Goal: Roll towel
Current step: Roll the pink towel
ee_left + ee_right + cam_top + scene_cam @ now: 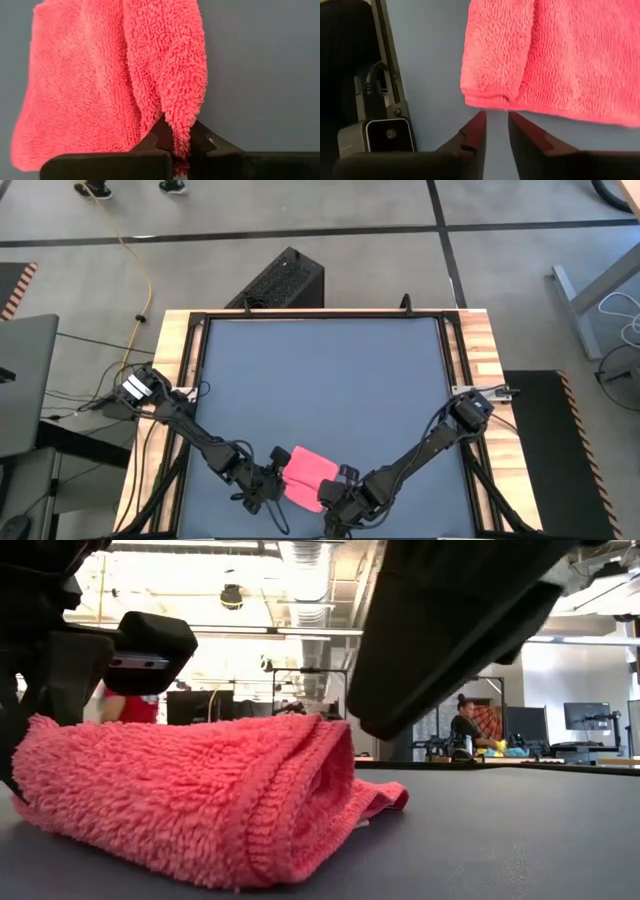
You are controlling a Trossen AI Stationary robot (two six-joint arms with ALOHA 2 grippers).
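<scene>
Both arms reach inward, low at the near edge. The left end effector (pixel 181 145) is pinched closed; the right end effector (pixel 496 131) stands slightly parted, holding nothing.

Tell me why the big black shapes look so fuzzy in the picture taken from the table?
In the low view the dark arm parts sit very near the lens, so they blur; the towel is sharp, bright ceiling lights glare behind. The left wrist view shows the fluffy loops crisply.

even bright light; ceiling lamps (pixel 232 595) glare in low view; near arm blurred.
</scene>
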